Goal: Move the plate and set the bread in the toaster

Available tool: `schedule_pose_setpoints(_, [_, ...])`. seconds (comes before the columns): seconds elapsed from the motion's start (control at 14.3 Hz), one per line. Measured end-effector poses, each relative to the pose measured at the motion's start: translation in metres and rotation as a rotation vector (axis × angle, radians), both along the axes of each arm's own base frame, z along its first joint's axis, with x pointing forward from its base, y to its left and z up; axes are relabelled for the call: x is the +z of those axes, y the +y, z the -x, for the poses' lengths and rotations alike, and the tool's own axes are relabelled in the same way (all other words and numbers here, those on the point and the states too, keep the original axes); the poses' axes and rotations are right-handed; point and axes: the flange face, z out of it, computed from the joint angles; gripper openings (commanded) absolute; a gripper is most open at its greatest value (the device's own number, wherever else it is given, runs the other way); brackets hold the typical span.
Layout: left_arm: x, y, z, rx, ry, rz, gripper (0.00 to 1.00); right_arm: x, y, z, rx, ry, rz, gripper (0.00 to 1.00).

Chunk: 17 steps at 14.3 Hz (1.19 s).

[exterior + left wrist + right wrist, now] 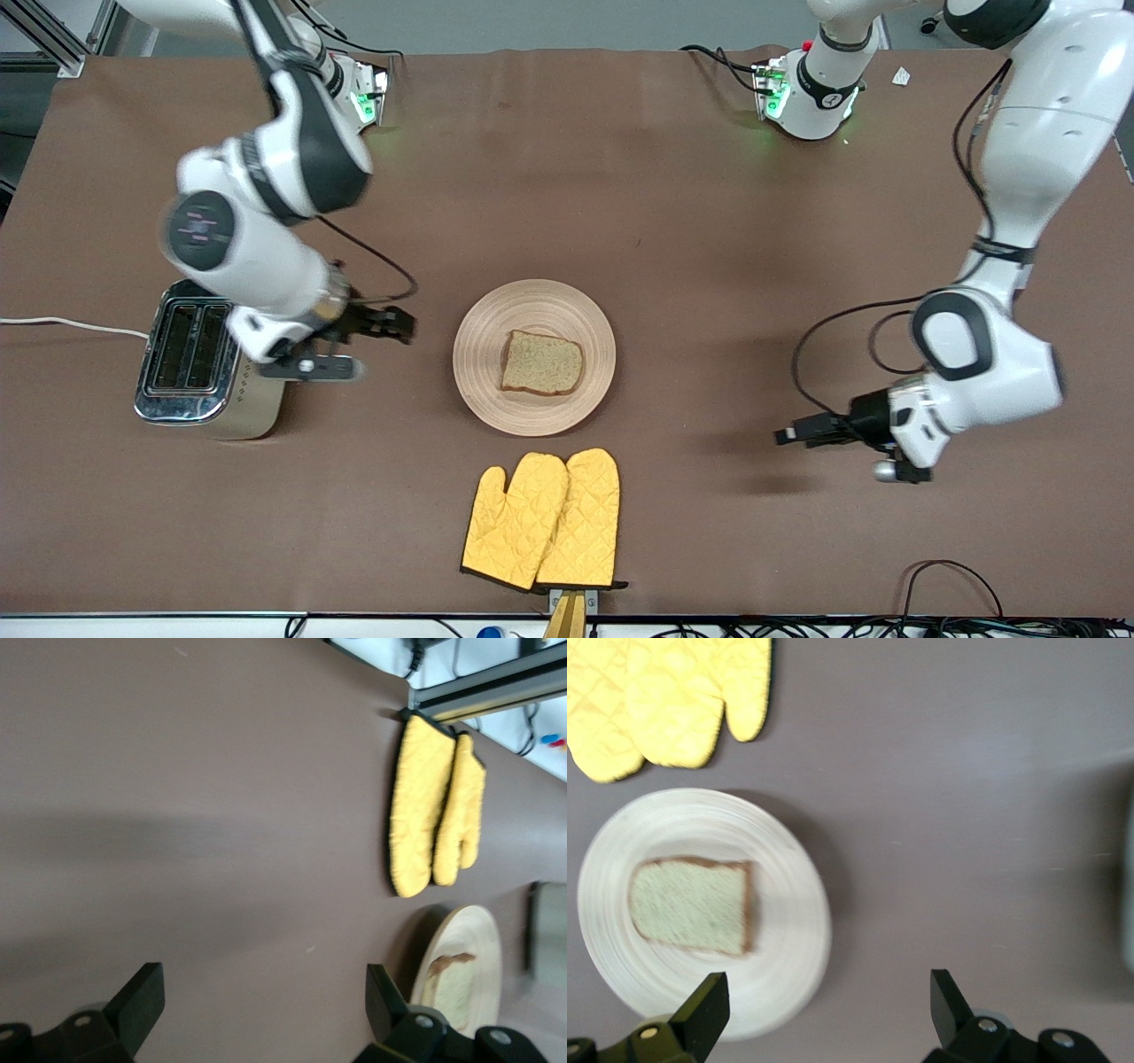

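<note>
bread (542, 362) on plate (534, 304) — both grippers (400, 324) (788, 434) spread wide, empty, above table

The plate (534, 357), round, light wooden and ring-grooved, is positioned flat at mid-desk (673, 221). The bread (541, 362), one tan dark-crusted slice, is laid flat on it. The toaster (202, 363), cream with chrome top, is placed upright toward the right arm's end, both slots unoccupied.
</note>
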Motion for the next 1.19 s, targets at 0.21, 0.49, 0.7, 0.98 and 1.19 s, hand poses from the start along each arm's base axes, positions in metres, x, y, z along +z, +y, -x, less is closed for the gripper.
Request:
schedule_pose_setpoints(0.21, [0.072,0.011,-0.001,-0.021,-0.022,-0.186,1.0,-0.069,0.05,0.003,-0.077,-0.016,0.002,1.0])
schedule_pose_setpoints(0.49, [0.159,-0.015,0.024,-0.025,-0.004,-0.409,1.0,-0.137,0.082,0.007,-0.123,-0.048,-0.005,1.0])
schedule_pose_setpoints(0.7, [0.202,-0.017,0.046,-0.025,0.021,-0.517,1.0,-0.167,0.094,0.013,-0.149,-0.047,-0.002,0.86])
schedule_pose_setpoints(0.98, [0.257,-0.018,0.077,-0.029,0.039,-0.612,1.0,-0.189,0.108,0.023,-0.148,-0.042,0.004,0.6])
schedule_pose_setpoints(1.19, [0.301,-0.022,0.103,-0.026,0.028,-0.653,1.0,-0.198,0.115,0.028,-0.141,-0.049,0.001,0.4])
